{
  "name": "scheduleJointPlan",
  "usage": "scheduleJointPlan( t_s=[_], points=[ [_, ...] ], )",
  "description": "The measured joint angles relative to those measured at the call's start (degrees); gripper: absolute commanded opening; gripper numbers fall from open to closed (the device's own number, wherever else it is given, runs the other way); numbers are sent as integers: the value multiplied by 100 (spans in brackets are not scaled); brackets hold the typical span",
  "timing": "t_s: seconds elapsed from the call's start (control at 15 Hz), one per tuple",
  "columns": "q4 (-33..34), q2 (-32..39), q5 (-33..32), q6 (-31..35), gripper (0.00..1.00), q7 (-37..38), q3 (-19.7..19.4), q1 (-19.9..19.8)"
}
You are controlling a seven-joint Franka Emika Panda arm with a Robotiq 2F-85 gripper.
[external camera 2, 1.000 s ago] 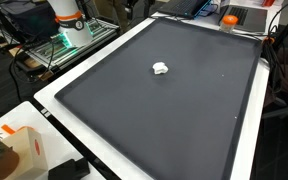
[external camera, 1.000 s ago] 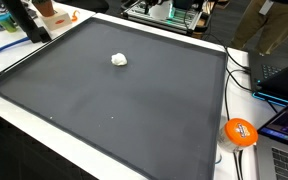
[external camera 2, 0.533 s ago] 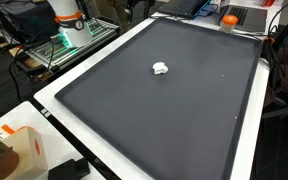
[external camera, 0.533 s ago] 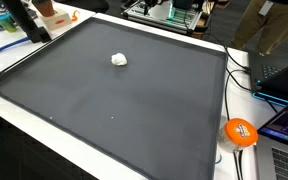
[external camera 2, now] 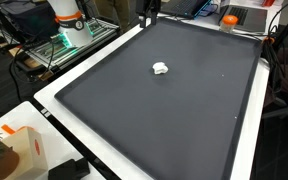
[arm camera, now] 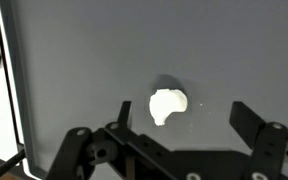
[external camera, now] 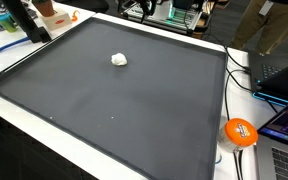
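Gripper (arm camera: 177, 112) hung with black jaws spread wide, holding nothing, small white crumpled lump (arm camera: 166, 105) lay framed between its fingers in wrist view, untouched, resting on dark grey rectangular mat (external camera 2: 184, 110), white table border (external camera 2: 79, 75) around it, orange round object (external camera: 240, 131) beyond mat's edge.

One white crumpled lump (arm camera: 167, 105) is being shown on one dark mat (external camera: 134, 115). One orange-lidded jar (external camera: 240, 131) is being seen at the mat's four o'clock. Two fingers (arm camera: 246, 120) are being counted in the wrist view.
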Motion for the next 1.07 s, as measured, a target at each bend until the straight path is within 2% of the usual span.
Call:
scheduleJointPlan(
  t_s=[0.33,0.6,0.87,1.07],
  points=[
    [370,786,-628,42,100,-1018,-88,69],
    [765,1427,-850,98,100,-1667,-212,180],
    [1182,2017,-1164,225,100,-1604,-415,328],
    [1263,2117,-1178,244,100,-1589,-470,362]
  ],
)
